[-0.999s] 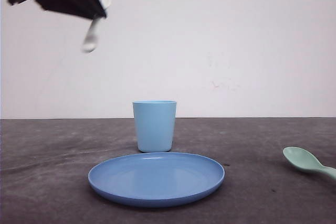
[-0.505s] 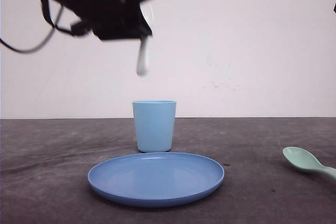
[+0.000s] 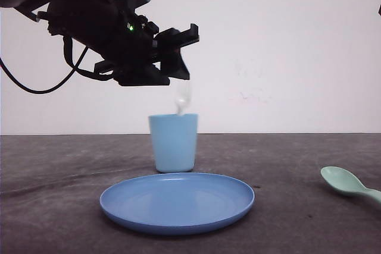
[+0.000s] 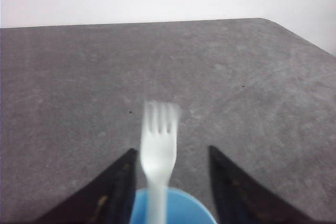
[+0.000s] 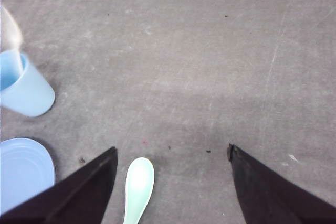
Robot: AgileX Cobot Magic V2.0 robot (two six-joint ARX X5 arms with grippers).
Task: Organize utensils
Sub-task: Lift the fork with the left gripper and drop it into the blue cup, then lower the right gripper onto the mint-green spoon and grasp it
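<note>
Light blue cup upright behind blue round plate, dark grey table

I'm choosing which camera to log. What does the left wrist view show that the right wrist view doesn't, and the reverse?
Left wrist view alone: the small white plastic fork's four tines, blurred, its handle reaching down into the cup between the left end effector's open fingers.

Right wrist view alone: the small mint-green plastic spoon lying on the table between the open right end effector's fingers, and an edge of the round blue plate.

Both: the light blue plastic cup and the grey table.
</note>
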